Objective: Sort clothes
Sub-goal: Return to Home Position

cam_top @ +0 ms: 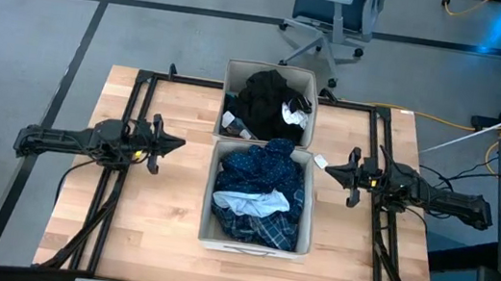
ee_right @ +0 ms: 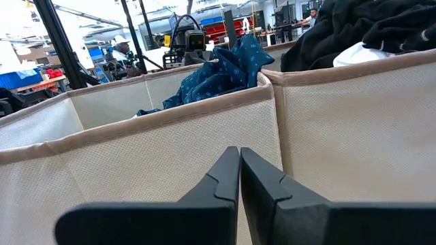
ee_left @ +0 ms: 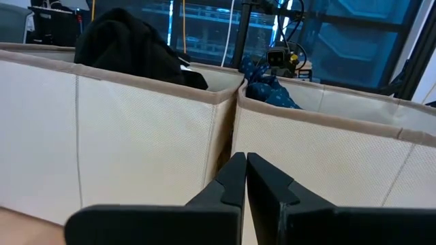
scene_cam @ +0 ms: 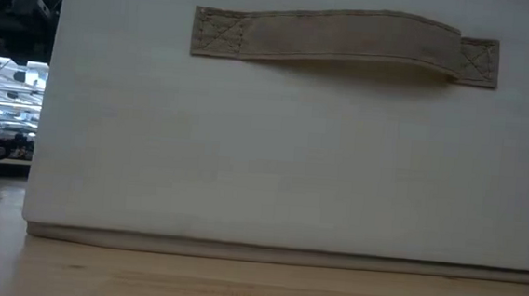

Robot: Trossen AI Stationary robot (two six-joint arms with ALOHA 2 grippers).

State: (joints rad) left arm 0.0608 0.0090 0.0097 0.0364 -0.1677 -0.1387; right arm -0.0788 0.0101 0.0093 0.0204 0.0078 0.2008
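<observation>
- Two arms wait beside the near bin [cam_top: 251,248]: left gripper [cam_top: 175,142], closed and empty, off its left wall; right gripper [cam_top: 323,164], likewise, off its right.
- Navy dotted garment [cam_top: 266,167] lies inside it; black garment [cam_top: 264,99] fills the far bin [cam_top: 227,84] just behind.

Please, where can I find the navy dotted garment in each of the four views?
High view: navy dotted garment at the centre, in the bin nearer the table's front edge.
Low view: not in it; a beige bin wall fills the picture.
Left wrist view: it peeks over that bin's rim.
Right wrist view: it rises above the rim.
Shared landmark: the black garment heaped in the neighbouring bin.
</observation>
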